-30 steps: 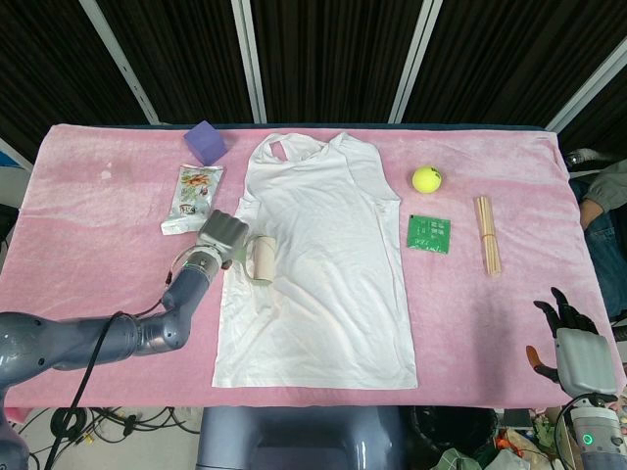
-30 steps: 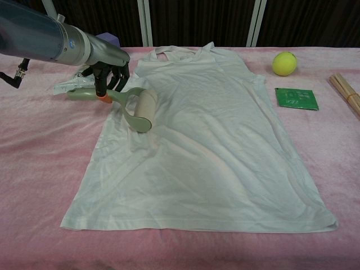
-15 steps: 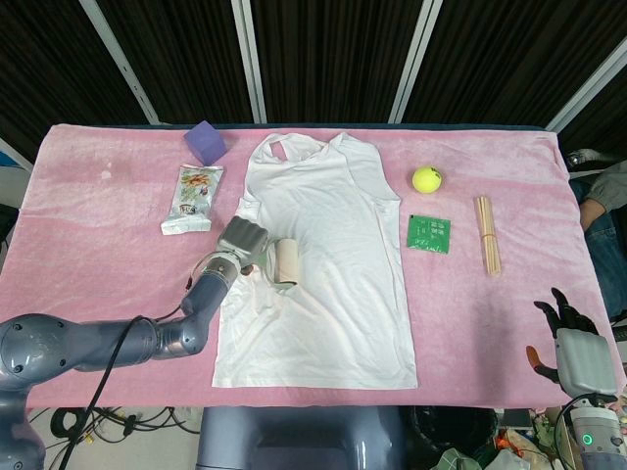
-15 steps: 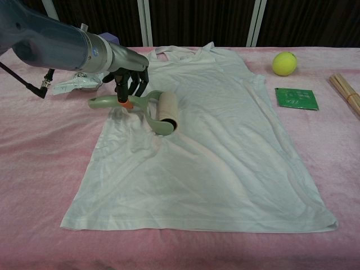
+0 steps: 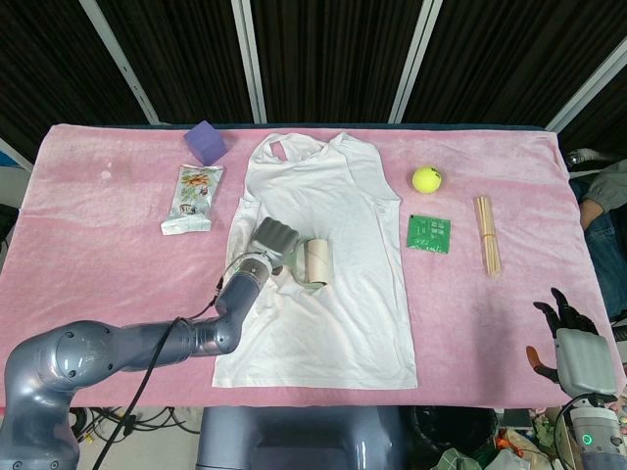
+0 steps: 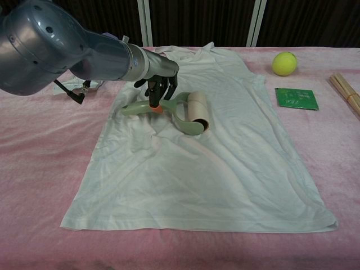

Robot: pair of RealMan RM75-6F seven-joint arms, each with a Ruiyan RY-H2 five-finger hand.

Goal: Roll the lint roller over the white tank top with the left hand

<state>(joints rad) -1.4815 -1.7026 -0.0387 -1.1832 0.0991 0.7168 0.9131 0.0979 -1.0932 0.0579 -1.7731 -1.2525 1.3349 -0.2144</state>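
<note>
The white tank top [image 5: 323, 294] [image 6: 219, 163] lies flat on the pink cloth, neck toward the far edge. My left hand [image 5: 274, 238] [image 6: 160, 84] grips the pale green handle of the lint roller [image 5: 313, 260] [image 6: 194, 111]. The roller's beige drum rests on the shirt's middle. Wrinkles in the fabric bunch up just left of the drum. My right hand [image 5: 573, 343] hangs off the near right corner of the table, fingers apart and holding nothing; it shows only in the head view.
Left of the shirt lie a snack packet [image 5: 192, 199] and a purple block [image 5: 206, 142]. On the right are a tennis ball [image 5: 426, 178] [image 6: 284, 63], a green sachet [image 5: 429, 233] [image 6: 296, 98] and a bundle of wooden sticks [image 5: 487, 233] [image 6: 347, 93].
My left hand has pushed the lint roller rightward, from the shirt's left edge to its middle. The fabric has wrinkled behind the drum. The right hand has stayed still.
</note>
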